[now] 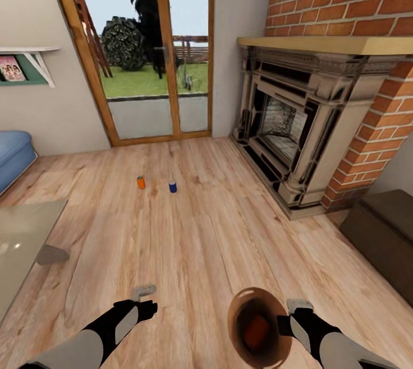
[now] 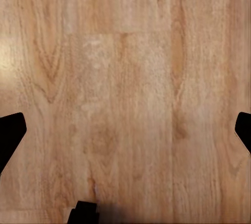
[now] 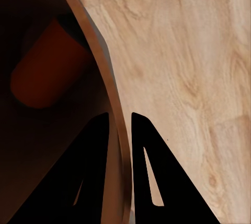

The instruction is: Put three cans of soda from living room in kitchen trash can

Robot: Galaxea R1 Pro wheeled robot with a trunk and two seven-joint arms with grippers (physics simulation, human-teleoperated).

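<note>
Soda cans: one orange can [image 3: 47, 70] already sits in the trash can [image 1: 236, 323] pinched by its rim in the right gripper [image 3: 119, 130], orange [image 1: 140, 182] and blue [image 1: 172, 186] well ahead on the floor, left gripper [image 1: 150, 305] wide and empty, so tilting the bin could spill it.

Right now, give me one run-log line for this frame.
room: living room | right gripper: shut on trash can rim, orange can inside | left gripper: open, empty | floor: orange can, blue can upright, apart
</note>
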